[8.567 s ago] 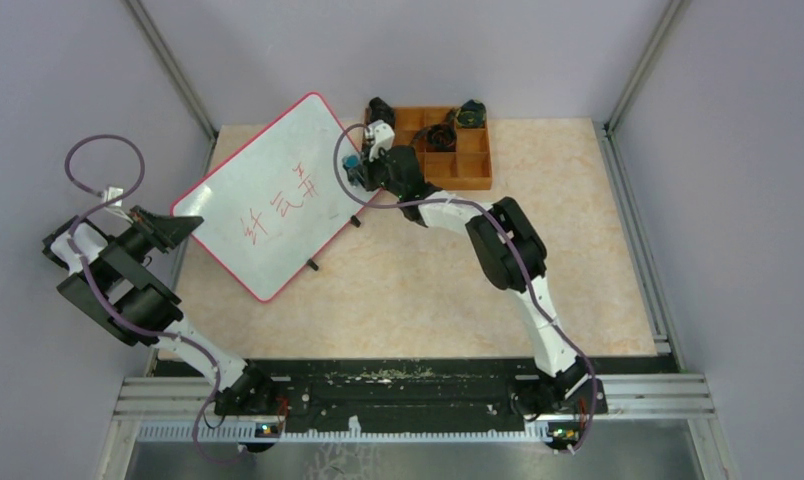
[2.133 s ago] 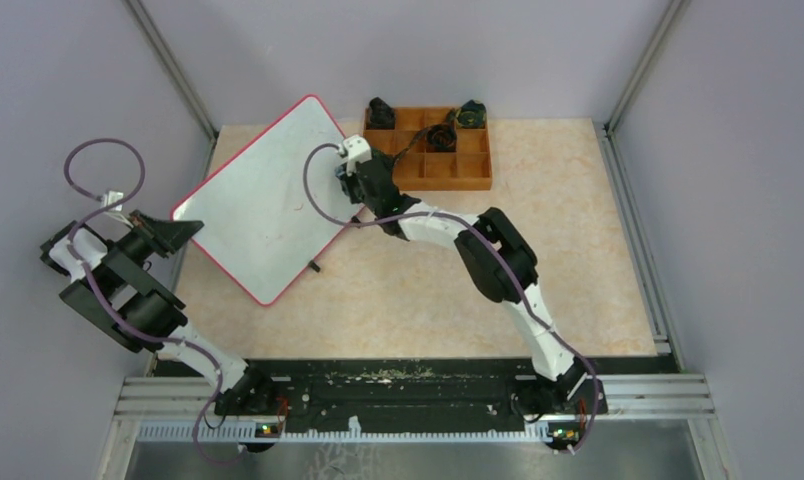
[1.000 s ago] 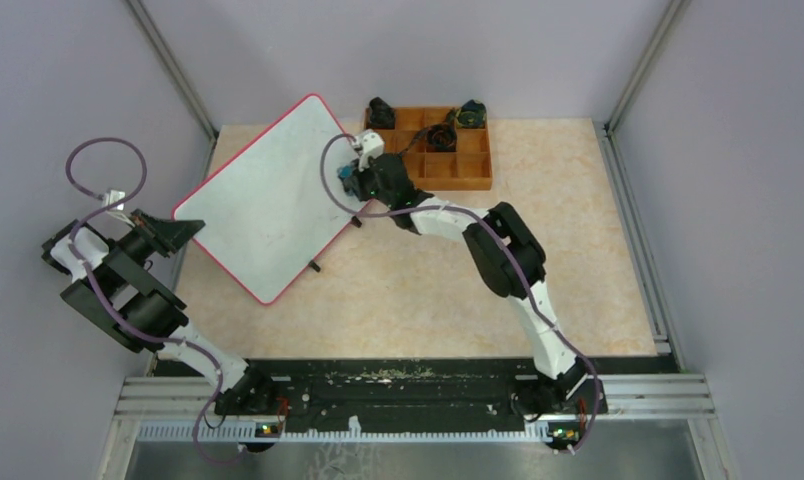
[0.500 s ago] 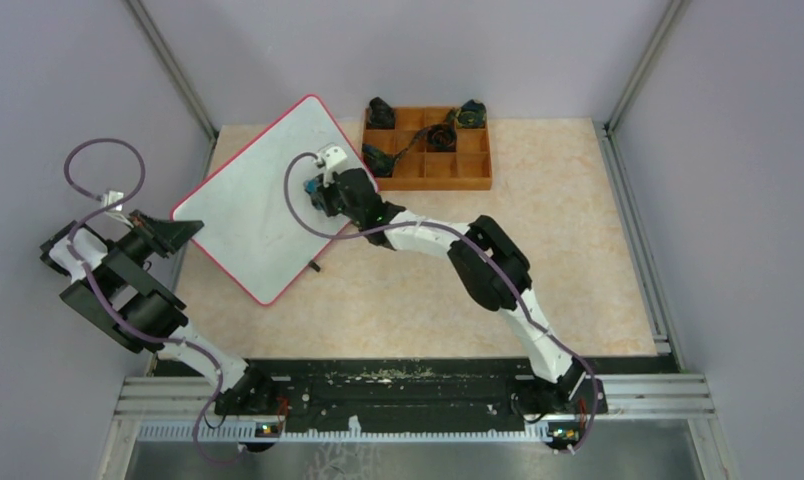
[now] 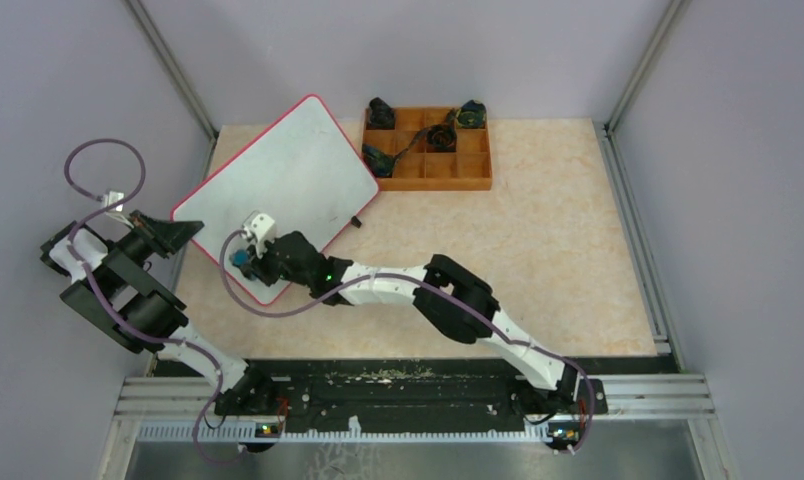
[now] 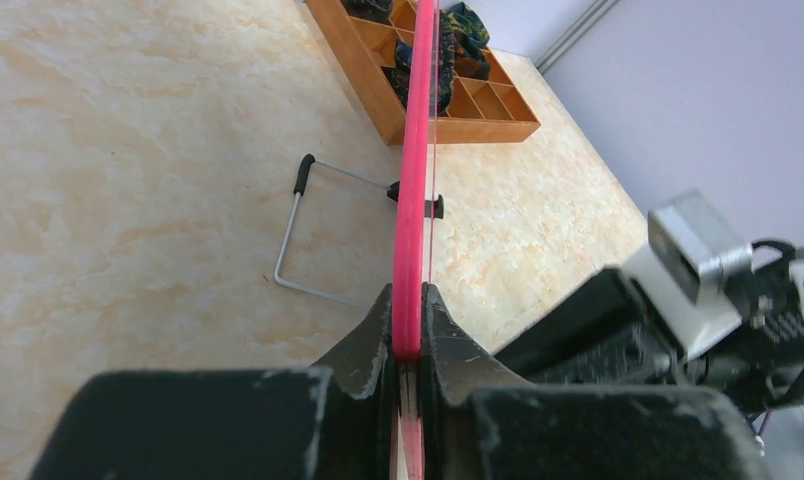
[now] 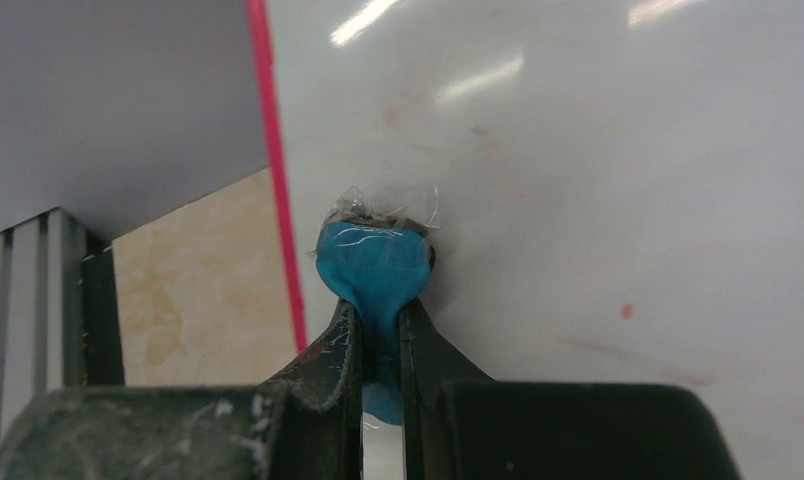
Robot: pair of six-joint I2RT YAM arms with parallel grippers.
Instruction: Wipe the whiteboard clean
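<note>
1. Your counter [image 5: 578, 250] is a pale marbled slab, with both arms bolted at its near edge.
2. The whiteboard [image 5: 278, 190] sits over the counter's far-left part, turned diagonally, with its right corner just beside the tray. In the right wrist view its surface shows faint pink smears and one small red dot.
3. Your right arm [image 5: 448, 300] stretches low across to the left and ends at the board's near corner.
4. Your left arm [image 5: 118, 290] is folded at the left wall. The left jaws are clamped on the board's red rim [image 6: 410, 200] at its left corner.
5. The wooden tray [image 5: 473, 183] lies at the far edge, with dark items in several compartments.
6. A wire foot [image 6: 290, 240] with black tips juts out under the board.
7. The right jaws are pinched tight on a blue eraser pad [image 7: 370, 262]. The pad is pressed against the white surface just inside the red rim.
</note>
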